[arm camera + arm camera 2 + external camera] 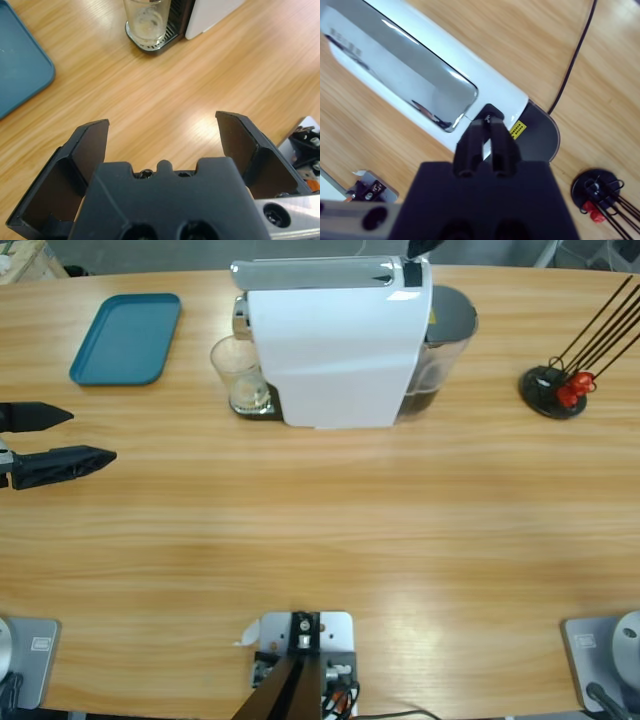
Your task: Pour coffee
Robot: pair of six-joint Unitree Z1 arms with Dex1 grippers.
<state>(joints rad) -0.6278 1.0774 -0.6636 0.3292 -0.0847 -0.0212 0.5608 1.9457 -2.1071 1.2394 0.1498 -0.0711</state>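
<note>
We see the cup on the drip tray at the machine front, ready for coffee (only pale residue inside). Our left gripper waits splayed wide at the table's left edge; the right gripper, jaws pinched together, presses the machine's top.

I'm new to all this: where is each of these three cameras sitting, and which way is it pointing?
High view: fixed above the table, looking straight down; the left gripper enters at the left edge, jaws apart.
Left wrist view: on the left arm, looking along its open gripper toward the glass cup.
Right wrist view: on the right arm above the white coffee machine, looking down; the right gripper has its jaws together.
Shared: the machine shows in all three; the cup and the teal tray in the high and left wrist views.
</note>
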